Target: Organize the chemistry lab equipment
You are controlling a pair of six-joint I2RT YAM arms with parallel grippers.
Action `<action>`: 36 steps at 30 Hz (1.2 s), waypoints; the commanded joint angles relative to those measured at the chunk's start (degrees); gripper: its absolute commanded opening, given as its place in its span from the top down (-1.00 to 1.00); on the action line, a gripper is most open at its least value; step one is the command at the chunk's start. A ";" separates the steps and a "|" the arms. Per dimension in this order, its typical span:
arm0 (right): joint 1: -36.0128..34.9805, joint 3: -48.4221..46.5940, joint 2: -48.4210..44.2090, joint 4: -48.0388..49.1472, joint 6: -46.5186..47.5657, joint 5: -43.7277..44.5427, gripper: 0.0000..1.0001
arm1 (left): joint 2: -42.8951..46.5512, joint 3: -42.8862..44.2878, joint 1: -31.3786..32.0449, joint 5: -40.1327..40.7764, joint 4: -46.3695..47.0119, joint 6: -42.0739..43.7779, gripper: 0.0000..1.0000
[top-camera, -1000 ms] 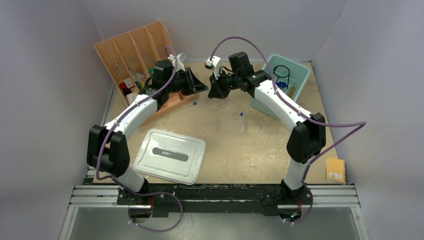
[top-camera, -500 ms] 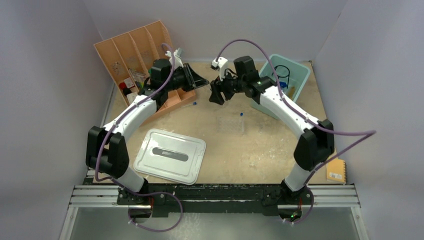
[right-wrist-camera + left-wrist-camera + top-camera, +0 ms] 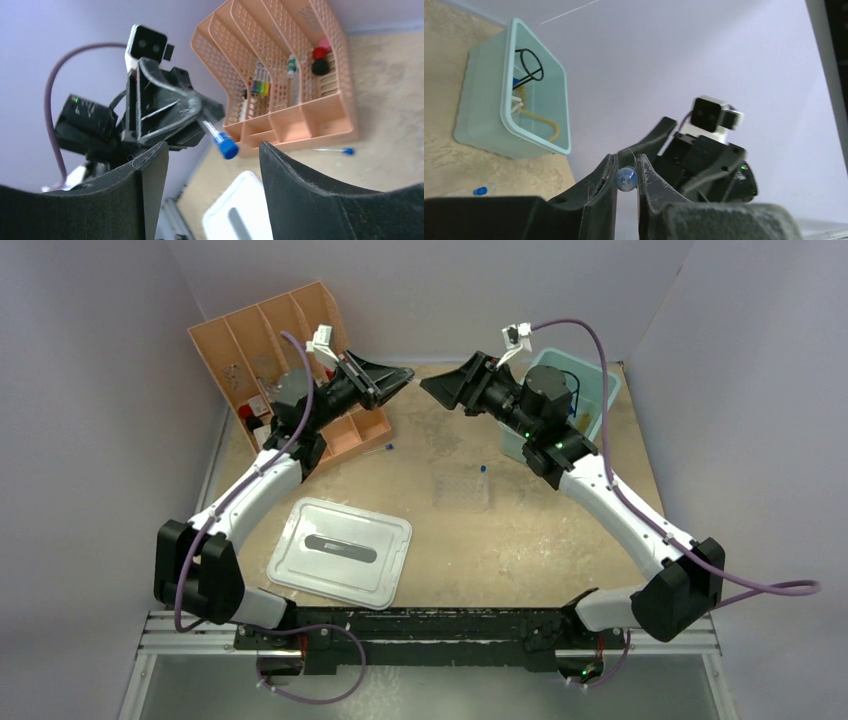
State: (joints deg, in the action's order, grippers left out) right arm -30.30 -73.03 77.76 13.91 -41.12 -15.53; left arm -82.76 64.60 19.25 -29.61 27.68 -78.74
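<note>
the left gripper (image 3: 626,172) is clamped shut on 1 blue-capped thin tube (image 3: 216,134), gripping the body with the cap projecting past the fingertips. the tube is raised well above the surface (image 3: 520,530), near the peach organizer (image 3: 262,340). the right gripper (image 3: 212,150) faces it with fingers spread wide, empty and clear of the tube. the step is judged to be handing the tube over to the right gripper. hold firm pressure, since a thin smooth tube can pivot. close the right gripper on the capped end first, then open the left. turn the tube upright over a free well, lower it straight and release only when it is seated.
</note>
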 commanded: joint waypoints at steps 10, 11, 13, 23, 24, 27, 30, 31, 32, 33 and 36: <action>0.20 9.28 4.11 32.53 -30.17 -2.83 -0.11 | 6.79 -3.64 -0.26 -0.34 4.95 -4.72 1.00; 0.15 9.42 4.72 34.59 -31.50 -3.49 -0.05 | 6.86 -3.68 -0.26 -0.59 4.86 -4.74 1.00; 0.09 10.62 5.34 38.62 -34.23 -3.76 0.06 | 7.19 -3.68 -0.13 -0.92 4.63 -4.70 1.00; 0.09 12.46 6.01 44.92 -38.34 -6.42 0.33 | 7.33 -3.38 -0.08 0.21 2.99 -3.15 1.00; 0.13 12.48 6.22 45.19 -38.85 -7.01 0.30 | 7.21 -3.34 -0.08 0.27 2.97 -3.17 1.00; 0.11 12.22 6.84 45.47 -39.56 -8.52 0.25 | 6.78 -3.19 -0.08 0.37 3.07 -3.35 1.00; 0.08 12.62 6.90 44.52 -39.42 -8.99 0.25 | 6.50 -3.03 -0.08 0.35 3.00 -3.17 1.00; 0.08 12.73 6.89 44.24 -39.26 -9.33 0.25 | 6.40 -3.07 -0.08 0.41 3.07 -3.17 1.00; 0.15 12.70 6.86 43.67 -39.21 -9.49 0.26 | 6.33 -3.03 -0.08 0.39 3.00 -3.11 1.00; 0.08 12.51 6.89 42.56 -39.01 -9.86 0.28 | 6.26 -3.07 -0.08 0.39 2.95 -3.09 1.00; 0.16 12.22 6.71 40.39 -38.43 -10.39 0.36 | 6.04 -3.07 -0.08 0.35 2.65 -2.66 1.00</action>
State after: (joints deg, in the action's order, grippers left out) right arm -30.02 -60.23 85.19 52.93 -79.53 -23.05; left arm -77.12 60.73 19.18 -29.87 29.04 -82.87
